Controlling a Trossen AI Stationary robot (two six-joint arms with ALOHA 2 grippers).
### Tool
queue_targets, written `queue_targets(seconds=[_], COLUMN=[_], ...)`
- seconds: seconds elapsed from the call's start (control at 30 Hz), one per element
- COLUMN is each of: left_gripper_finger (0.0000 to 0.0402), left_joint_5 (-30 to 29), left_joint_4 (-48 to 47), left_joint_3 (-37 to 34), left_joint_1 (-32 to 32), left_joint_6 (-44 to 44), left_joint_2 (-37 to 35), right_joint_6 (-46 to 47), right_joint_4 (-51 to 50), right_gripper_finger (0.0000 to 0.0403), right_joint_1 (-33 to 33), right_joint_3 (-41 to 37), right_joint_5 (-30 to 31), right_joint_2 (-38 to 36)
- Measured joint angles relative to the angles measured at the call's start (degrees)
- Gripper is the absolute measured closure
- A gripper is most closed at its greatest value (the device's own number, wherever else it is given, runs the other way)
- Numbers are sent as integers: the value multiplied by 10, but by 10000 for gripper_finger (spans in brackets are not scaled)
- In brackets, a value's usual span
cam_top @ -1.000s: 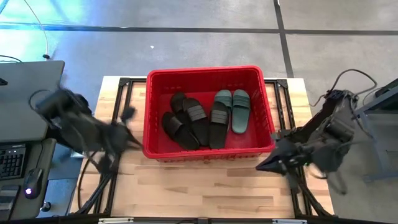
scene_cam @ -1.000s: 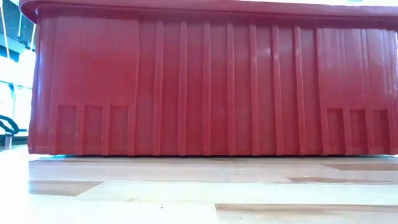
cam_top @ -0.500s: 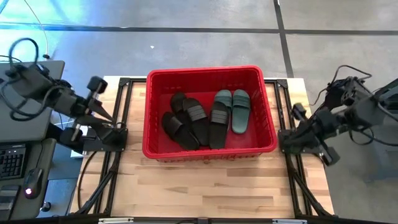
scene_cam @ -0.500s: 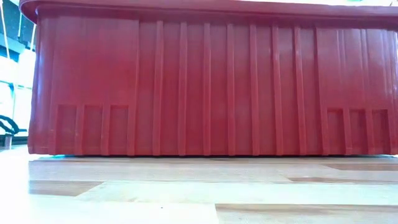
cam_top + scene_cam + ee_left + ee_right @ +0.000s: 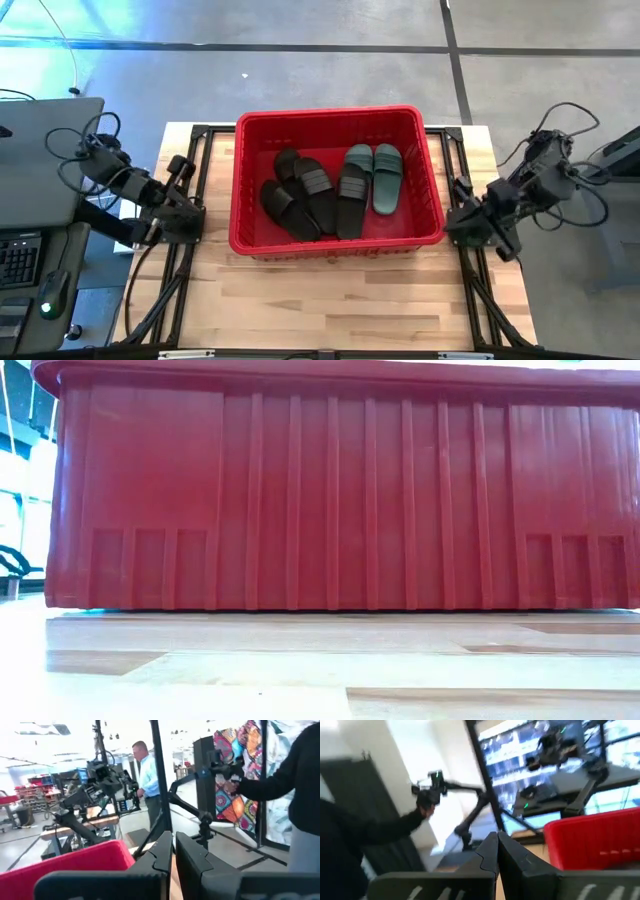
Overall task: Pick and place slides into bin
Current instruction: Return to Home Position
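Observation:
The red bin (image 5: 432,180) stands on the middle of the wooden table; its near wall fills the low view (image 5: 340,500). Inside lie several black slides (image 5: 305,195) and two sage-green slides (image 5: 386,178), resting on the bin's floor and partly on one another. My left gripper (image 5: 180,166) is shut and empty at the table's left edge, beside the bin; its fingers show in the left wrist view (image 5: 173,851). My right gripper (image 5: 461,189) is shut and empty at the table's right edge; its fingers show in the right wrist view (image 5: 497,851).
Black frame rails (image 5: 195,150) run along both sides of the bin. A grey desk with a keyboard (image 5: 20,262) stands left of the table. Bare wood (image 5: 330,300) lies in front of the bin. A person (image 5: 146,767) stands in the room beyond the table.
Both arms have drawn back from the area in front of the bin's near corners, toward the table's left and right edges, and are still held high above the table. The bin and the slides in it have stayed where they were.

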Motion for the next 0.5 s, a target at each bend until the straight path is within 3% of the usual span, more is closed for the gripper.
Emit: queue_targets(seconds=[0.13,0.3,0.5], left_gripper_finger=[387,389,387], left_joint_5=[-41,-31,-42], left_joint_4=[19,34,72], left_joint_3=[-64,-113,-168], left_joint_1=[0,0,0], left_joint_6=[1,31,30], left_joint_2=[-71,-121,-155], right_joint_6=[-47,-93,-77], right_joint_4=[46,103,96], right_gripper_finger=[402,402,402], right_joint_1=[0,0,0], right_joint_3=[-110,-201,-271], right_joint_5=[20,-36,6], right_joint_2=[-93,-186,-283])
